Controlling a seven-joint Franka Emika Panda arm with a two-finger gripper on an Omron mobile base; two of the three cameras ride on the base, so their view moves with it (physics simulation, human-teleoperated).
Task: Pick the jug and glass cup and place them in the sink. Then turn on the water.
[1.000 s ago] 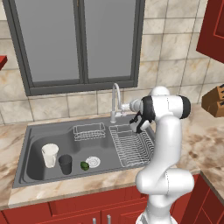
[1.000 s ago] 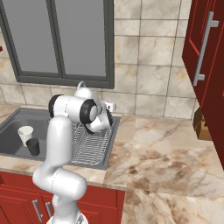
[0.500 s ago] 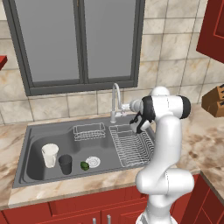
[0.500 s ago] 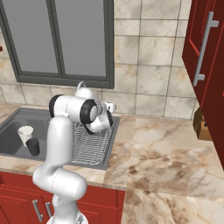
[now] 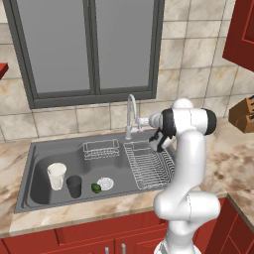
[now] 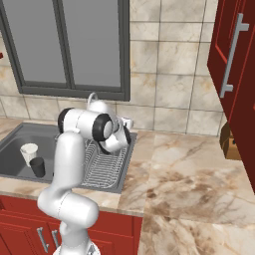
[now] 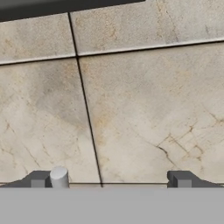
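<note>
The pale jug (image 5: pixel 56 176) (image 6: pixel 29 152) stands upright in the left basin of the grey sink (image 5: pixel 30 171), and the dark glass cup (image 5: pixel 74 186) (image 6: pixel 37 167) stands close beside it. Behind the sink rises the curved chrome tap (image 5: pixel 131 115) (image 6: pixel 91 97). My gripper (image 5: pixel 143 121) (image 6: pixel 127 122) is held just right of the tap's base, facing the tiled wall. In the hand view the gripper (image 7: pixel 111 179) is open, its fingertips (image 7: pixel 181 178) wide apart. A small grey cylinder (image 7: pixel 59 177) sits against the left tip.
A wire dish rack (image 5: pixel 149 164) fills the right basin, and a small wire basket (image 5: pixel 100 148) hangs at the back. A green item (image 5: pixel 95 187) lies by the drain (image 5: pixel 105 183). A knife block (image 5: pixel 243 114) stands on the right counter. Red cabinets hang above right.
</note>
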